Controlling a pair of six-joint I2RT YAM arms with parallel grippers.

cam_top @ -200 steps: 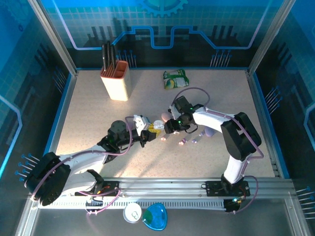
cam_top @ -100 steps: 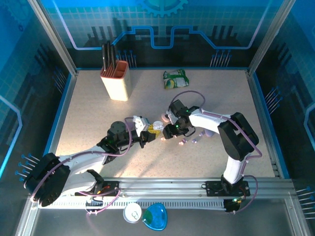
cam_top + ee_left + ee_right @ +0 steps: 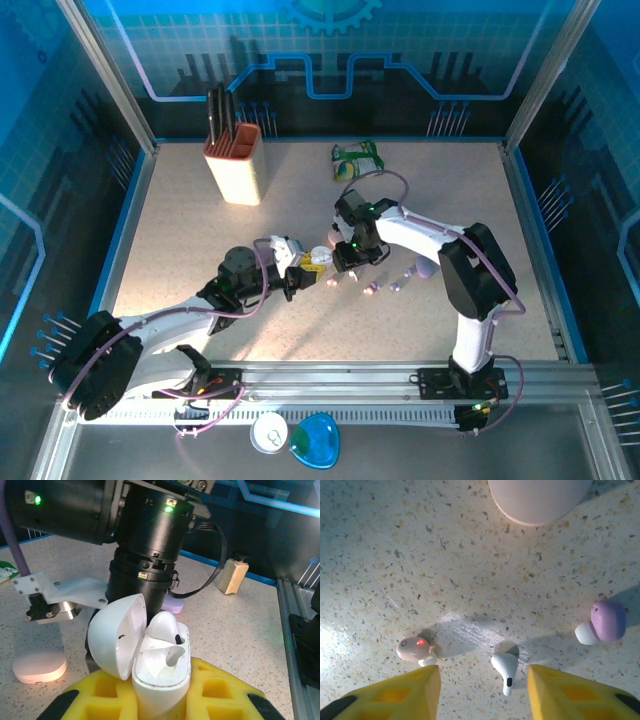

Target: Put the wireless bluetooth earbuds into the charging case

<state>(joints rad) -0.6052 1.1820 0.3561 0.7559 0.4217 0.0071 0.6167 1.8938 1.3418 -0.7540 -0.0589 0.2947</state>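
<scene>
Left gripper (image 3: pixel 160 697): yellow fingers are clamped tight on the base of a white plastic charging case (image 3: pixel 160 672), held upright above the speckled beige tabletop (image 3: pixel 190 250). The lid is swung open to the left in the left wrist view. We note one white earbud (image 3: pixel 162 626) seated in the case, next to a bare socket.

Right gripper (image 3: pixel 482 687): pointed down at the table, just right of the left gripper in the top view. Its yellow fingers stand apart and hold nothing. A white stemmed earbud (image 3: pixel 505 669) lies on the table in the gap between them, nearer the right-hand finger in that view. As far as we can tell it touches neither.

A pale pink earbud with a red light (image 3: pixel 415 650) lies just above the other fingertip. A lilac-and-white earbud (image 3: pixel 602 625) lies off to the right, well clear of the fingers.

A closed pink pebble-shaped case (image 3: pixel 39 666) lies on the table beside the held case. A lilac pebble-shaped case (image 3: pixel 425 268) lies by the right arm's forearm.

At the back of the table stand a peach holder with dark handles (image 3: pixel 235 165) and a green packet (image 3: pixel 357 160).
</scene>
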